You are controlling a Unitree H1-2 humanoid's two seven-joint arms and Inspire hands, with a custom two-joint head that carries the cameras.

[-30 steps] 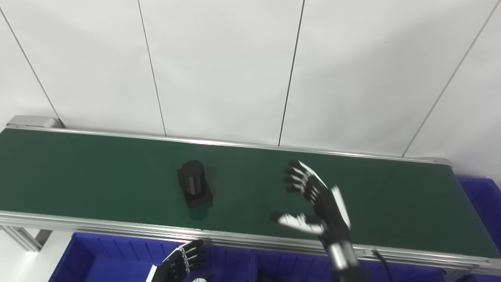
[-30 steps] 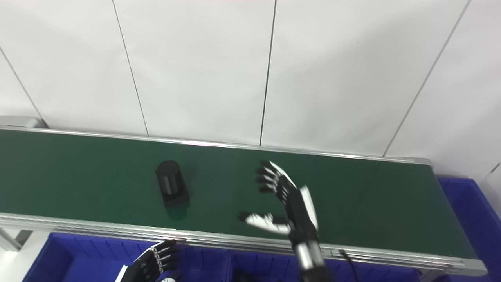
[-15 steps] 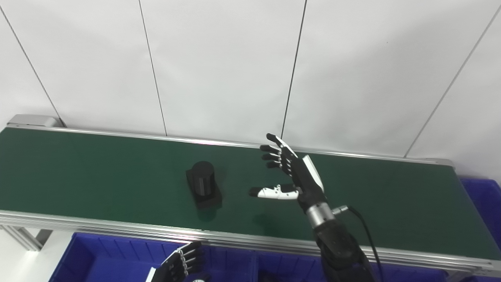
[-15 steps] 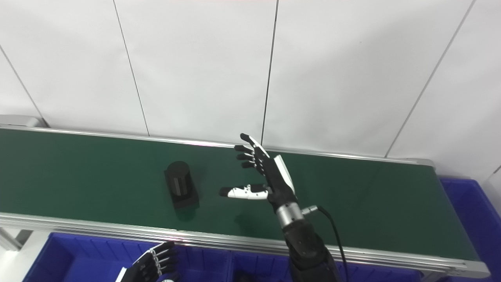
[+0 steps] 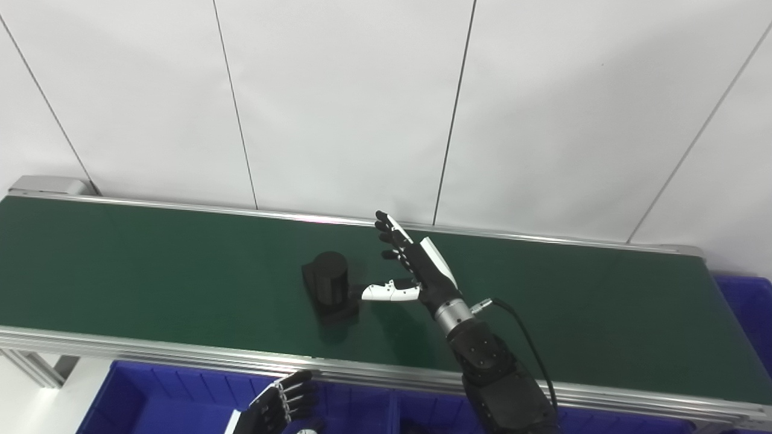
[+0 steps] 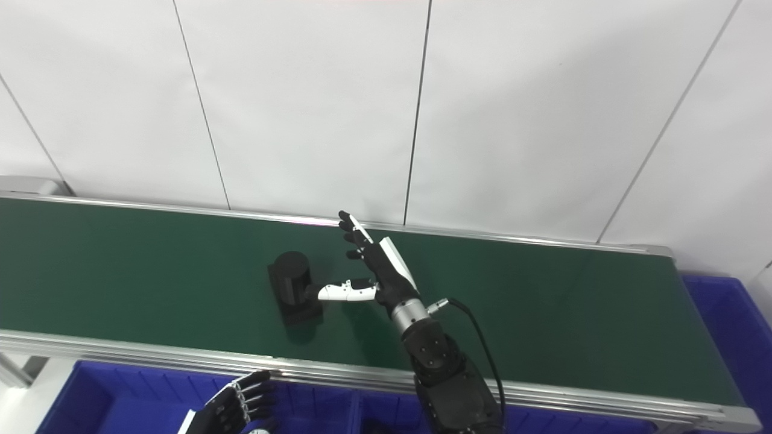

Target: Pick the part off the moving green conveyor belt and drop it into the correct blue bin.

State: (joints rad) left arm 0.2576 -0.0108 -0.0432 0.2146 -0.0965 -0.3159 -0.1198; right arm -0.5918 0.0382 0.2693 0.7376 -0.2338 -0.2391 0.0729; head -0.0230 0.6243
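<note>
A black cylindrical part (image 5: 329,289) on a square black base stands on the green conveyor belt (image 5: 151,271), near its middle. My right hand (image 5: 413,271) is open just right of the part, fingers spread and pointing up and away, with the white thumb reaching toward the part's right side. It holds nothing. My left hand (image 5: 271,410) is low at the bottom edge, over a blue bin (image 5: 151,398), fingers apart and empty.
Blue bins run below the belt's near rail (image 5: 181,352); another blue bin (image 5: 745,307) sits at the belt's right end. A white panelled wall stands behind the belt. A black cable (image 5: 531,337) hangs from my right wrist.
The part has travelled to the right along the belt. My right hand has moved left and away from me, from near the front rail to beside the part. The left hand stays put.
</note>
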